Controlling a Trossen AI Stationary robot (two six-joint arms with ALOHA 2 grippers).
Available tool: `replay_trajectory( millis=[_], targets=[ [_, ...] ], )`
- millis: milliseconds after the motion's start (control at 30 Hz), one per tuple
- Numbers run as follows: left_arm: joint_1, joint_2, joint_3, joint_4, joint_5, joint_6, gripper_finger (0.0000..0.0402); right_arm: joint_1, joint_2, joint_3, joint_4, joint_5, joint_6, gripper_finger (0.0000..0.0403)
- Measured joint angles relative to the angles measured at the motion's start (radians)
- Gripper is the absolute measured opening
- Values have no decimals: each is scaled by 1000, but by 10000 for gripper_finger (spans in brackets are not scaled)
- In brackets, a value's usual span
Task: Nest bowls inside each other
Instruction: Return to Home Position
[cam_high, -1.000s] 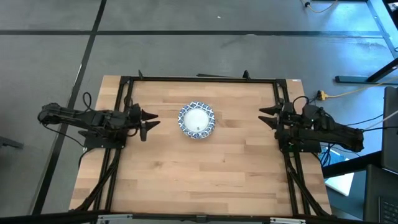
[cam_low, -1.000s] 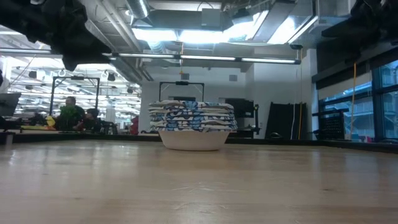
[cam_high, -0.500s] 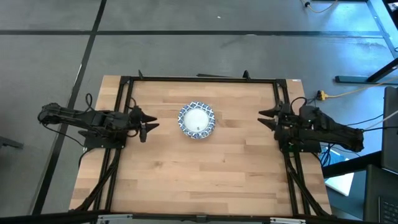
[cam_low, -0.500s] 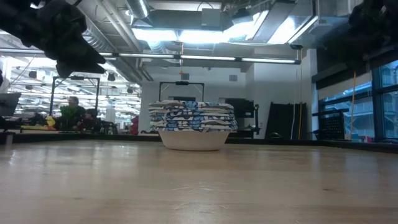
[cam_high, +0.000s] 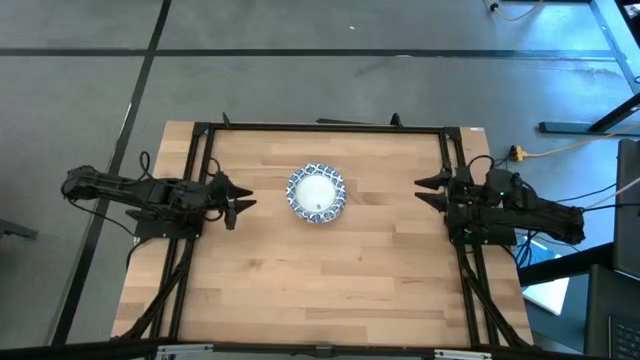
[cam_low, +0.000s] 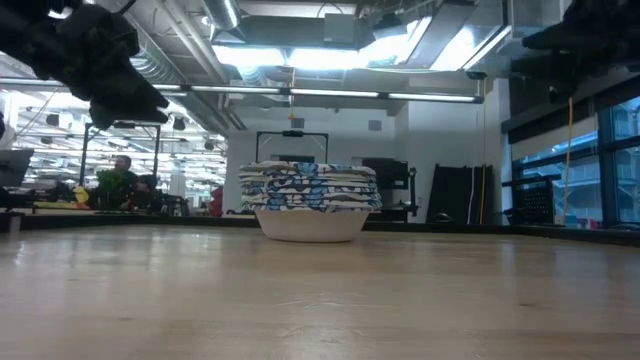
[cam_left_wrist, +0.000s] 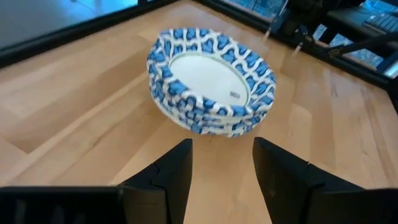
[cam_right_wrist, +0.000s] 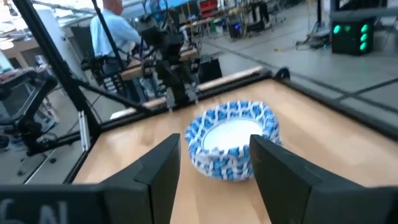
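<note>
One stack of bowls (cam_high: 317, 194), nested and upright on the table (cam_high: 330, 290), in the table's far half, slightly left of table centre and well clear of every table edge. Top bowl white inside with a blue lattice rim; several patterned rims layered beneath it in the low view; exact count not readable.

Both arms parked at opposite table sides, raised above the table surface, well apart from the stack.

Status of left gripper (cam_high: 240, 203): just inside the table's left edge, aimed toward table centre. Fingers (cam_left_wrist: 173, 171) spread apart, nothing held between them, no contact with the stack.

Status of right gripper (cam_high: 424, 190): at the table's right edge, aimed toward table centre, facing the left gripper across the table. Fingers likewise spread apart, nothing held, no contact with the stack.

Black frame (cam_high: 320, 126) along the table's far, left and right edges.

Beyond the table's far edge, in the low view: open workshop room with ceiling lights and a person (cam_low: 118, 178) seated at a bench well behind the table.
</note>
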Motion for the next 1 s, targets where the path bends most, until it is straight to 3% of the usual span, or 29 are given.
replay_trajectory(
  millis=[300,633,1000],
  targets=[
    [0,-5,-129,169,34,-25,163,0,0,-137,134,-17,23,193],
    [0,-11,-223,183,35,-124,163,0,-1,-202,156,-17,35,193],
    [0,-13,-229,217,34,-111,163,0,-2,-240,151,-16,67,193]
  ],
)
